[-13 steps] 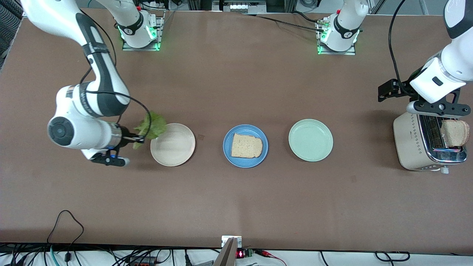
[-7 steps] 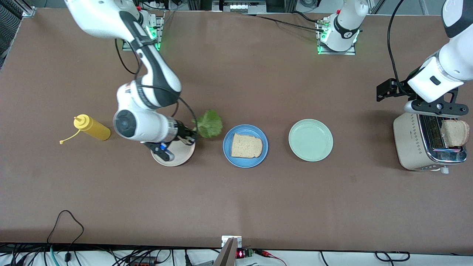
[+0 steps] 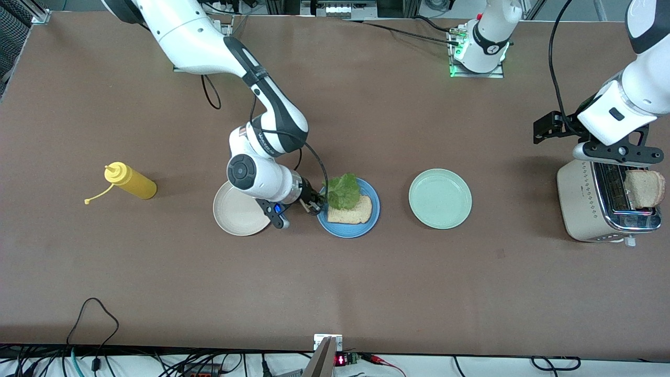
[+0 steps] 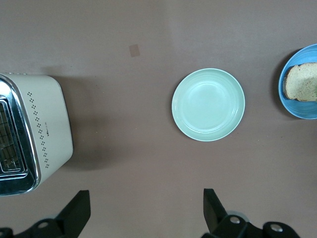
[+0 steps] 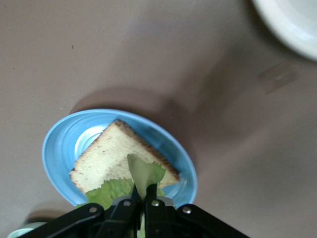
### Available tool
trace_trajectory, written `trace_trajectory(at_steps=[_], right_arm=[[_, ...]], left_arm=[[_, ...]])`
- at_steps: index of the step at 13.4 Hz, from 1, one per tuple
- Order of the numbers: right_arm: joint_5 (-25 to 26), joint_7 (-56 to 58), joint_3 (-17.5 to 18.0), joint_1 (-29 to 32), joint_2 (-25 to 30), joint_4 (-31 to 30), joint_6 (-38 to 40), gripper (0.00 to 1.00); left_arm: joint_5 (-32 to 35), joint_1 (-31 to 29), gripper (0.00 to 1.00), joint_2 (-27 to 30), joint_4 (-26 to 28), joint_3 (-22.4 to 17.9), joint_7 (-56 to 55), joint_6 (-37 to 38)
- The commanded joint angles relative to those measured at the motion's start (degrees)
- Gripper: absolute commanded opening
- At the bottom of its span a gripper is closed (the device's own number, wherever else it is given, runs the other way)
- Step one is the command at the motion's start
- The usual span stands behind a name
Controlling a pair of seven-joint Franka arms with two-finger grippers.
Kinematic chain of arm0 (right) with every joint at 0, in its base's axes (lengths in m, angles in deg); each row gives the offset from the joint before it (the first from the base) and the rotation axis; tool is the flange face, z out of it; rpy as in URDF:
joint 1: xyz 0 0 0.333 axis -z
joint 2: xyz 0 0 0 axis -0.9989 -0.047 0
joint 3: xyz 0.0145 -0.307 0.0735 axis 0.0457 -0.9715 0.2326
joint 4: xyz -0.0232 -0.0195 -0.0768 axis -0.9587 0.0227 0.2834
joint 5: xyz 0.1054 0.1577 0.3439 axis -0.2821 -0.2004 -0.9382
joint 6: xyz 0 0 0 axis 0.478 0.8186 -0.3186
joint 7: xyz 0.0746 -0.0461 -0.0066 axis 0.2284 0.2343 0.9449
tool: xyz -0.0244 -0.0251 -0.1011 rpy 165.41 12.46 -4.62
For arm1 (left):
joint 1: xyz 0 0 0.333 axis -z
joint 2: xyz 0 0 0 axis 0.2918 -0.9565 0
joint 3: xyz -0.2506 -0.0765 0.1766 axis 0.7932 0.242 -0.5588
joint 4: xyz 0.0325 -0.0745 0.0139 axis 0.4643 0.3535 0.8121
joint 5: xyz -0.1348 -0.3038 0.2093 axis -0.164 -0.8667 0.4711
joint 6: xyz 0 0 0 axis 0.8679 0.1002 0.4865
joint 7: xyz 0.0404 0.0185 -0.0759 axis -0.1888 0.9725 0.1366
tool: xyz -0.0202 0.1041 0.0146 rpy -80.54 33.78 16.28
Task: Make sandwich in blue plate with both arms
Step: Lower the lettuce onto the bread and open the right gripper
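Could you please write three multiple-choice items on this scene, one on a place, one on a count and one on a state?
1. Where is the second bread slice?
A. in the toaster
B. on the mint-green plate
C. on the table

2. How many plates are on the table?
A. two
B. three
C. four

3. What is the right hand doing?
A. open over the yellow bottle
B. shut on the lettuce leaf over the blue plate
C. holding bread

Key: 1 A, the slice sticks up from the toaster under the open left hand. 2 B, cream plate, blue and mint-green. 3 B, the fingers pinch the leaf above the bread slice on the plate.
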Motion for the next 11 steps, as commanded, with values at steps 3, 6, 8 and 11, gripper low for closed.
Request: trace_trajectory(at_steps=[3,6,8,11], right_arm=[[-3.39,-1.5,-0.55,-1.25,-3.0,3.19,-1.68,0.2],[-3.3,-1.32,-0.55,-1.6,-3.62,3.19,-2.48,0.84],[-2.6,-0.45,-0.81,-1.25,-2.92,3.19,-1.69,1.0],[0.99,1.65,-1.51,0.32,0.41,3.19,4.61,1.0]], left_arm=[[-0.55,0.19,1.0,0.13,-0.61,-0.18,-0.35,0.84],[-0.55,0.19,1.0,-0.04,-0.61,-0.18,-0.27,0.84],[-0.55,0.19,1.0,-0.04,-0.61,-0.18,-0.27,0.84],[-0.55,0.19,1.0,-0.04,-0.61,-0.18,-0.18,0.84]])
